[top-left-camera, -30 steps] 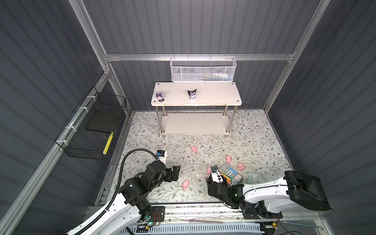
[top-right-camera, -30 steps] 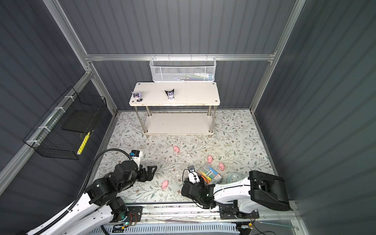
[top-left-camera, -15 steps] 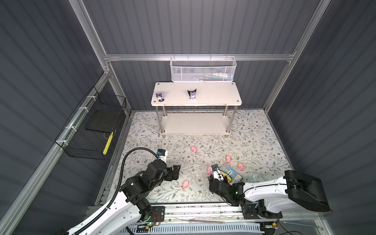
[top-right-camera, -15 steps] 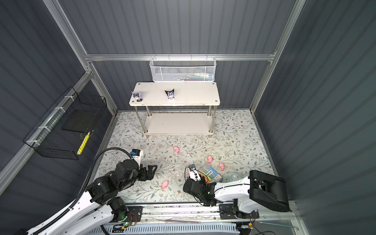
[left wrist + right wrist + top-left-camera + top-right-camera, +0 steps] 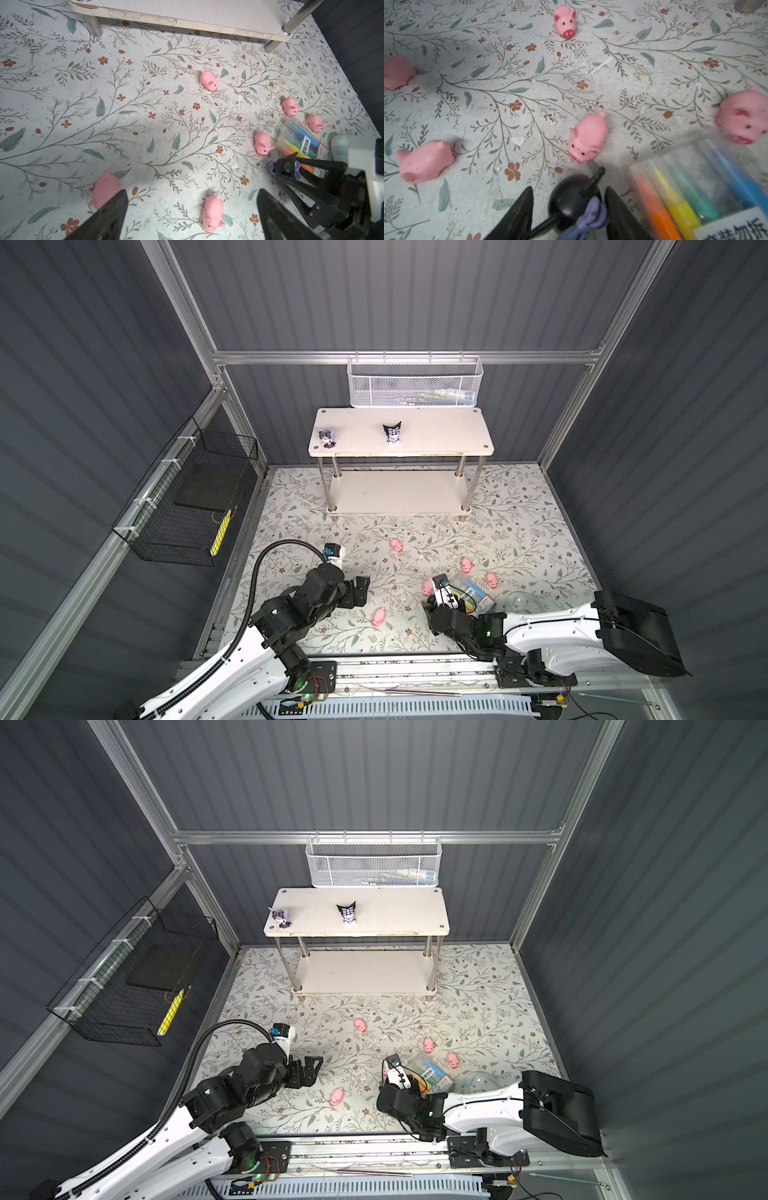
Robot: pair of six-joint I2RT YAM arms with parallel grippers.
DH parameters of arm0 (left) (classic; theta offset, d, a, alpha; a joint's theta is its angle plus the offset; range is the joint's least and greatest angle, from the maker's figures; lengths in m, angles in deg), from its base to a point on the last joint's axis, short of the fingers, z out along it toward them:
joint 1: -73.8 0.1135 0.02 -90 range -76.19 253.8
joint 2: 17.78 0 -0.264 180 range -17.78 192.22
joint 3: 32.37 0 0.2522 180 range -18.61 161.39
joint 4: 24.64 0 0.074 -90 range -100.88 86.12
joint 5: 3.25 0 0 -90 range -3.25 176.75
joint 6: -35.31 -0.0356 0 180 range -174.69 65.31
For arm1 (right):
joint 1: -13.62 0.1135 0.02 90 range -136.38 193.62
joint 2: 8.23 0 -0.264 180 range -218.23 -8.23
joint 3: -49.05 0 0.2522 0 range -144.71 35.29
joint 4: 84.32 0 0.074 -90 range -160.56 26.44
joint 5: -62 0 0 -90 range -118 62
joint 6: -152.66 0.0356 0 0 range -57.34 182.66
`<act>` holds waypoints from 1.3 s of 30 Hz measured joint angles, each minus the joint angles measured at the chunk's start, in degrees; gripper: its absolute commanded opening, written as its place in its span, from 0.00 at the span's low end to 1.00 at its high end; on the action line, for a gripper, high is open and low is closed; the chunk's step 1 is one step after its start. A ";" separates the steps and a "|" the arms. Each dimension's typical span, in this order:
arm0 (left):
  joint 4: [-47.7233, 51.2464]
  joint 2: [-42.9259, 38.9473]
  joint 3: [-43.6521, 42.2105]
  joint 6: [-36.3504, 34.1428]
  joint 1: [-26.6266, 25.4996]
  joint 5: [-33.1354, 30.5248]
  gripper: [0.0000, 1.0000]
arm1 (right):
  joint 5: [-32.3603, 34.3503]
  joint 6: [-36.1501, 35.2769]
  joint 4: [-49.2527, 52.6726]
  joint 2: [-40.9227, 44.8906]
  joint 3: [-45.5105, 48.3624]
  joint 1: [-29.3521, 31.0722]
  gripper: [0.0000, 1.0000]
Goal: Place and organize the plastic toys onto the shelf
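Observation:
The white two-tier shelf (image 5: 436,435) (image 5: 395,915) stands at the back, with two black-eared figurines (image 5: 327,437) (image 5: 392,433) on its top board. A third black figurine with a purple bow (image 5: 571,199) lies on the floor between the fingers of my right gripper (image 5: 569,191) (image 5: 287,166). The jaws stand open around it, with a gap on one side. Several pink pigs (image 5: 397,544) (image 5: 466,565) (image 5: 492,580) lie on the floral floor. My left gripper (image 5: 192,195) (image 5: 359,591) is wide open well above the floor, with one pig (image 5: 212,213) seen between its fingers and another (image 5: 106,189) behind one finger.
A pack of coloured markers (image 5: 473,597) (image 5: 695,197) lies right beside my right gripper, with a pale-blue clock (image 5: 521,603) beyond it. A white mesh basket (image 5: 415,385) hangs behind the shelf. A black wire basket (image 5: 187,506) hangs on the left wall.
My right wrist has edged slightly forward over the floor by the marker pack. The left arm has barely moved, and the pigs and shelf figurines lie where they were.

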 measured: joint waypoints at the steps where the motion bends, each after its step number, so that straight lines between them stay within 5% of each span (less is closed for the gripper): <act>1: 0.00 0.00 0.00 0.02 0.00 0.00 0.96 | -0.04 0.00 0.48 0.13 -0.02 0.00 0.61; 20: 0.15 -2.16 0.00 0.68 0.00 -0.17 0.96 | -8.61 -1.99 11.47 15.15 -0.20 -1.14 0.76; 39: 0.00 -0.79 0.00 0.50 0.00 -0.15 0.96 | -17.27 -10.93 11.82 8.50 -1.03 -8.59 0.78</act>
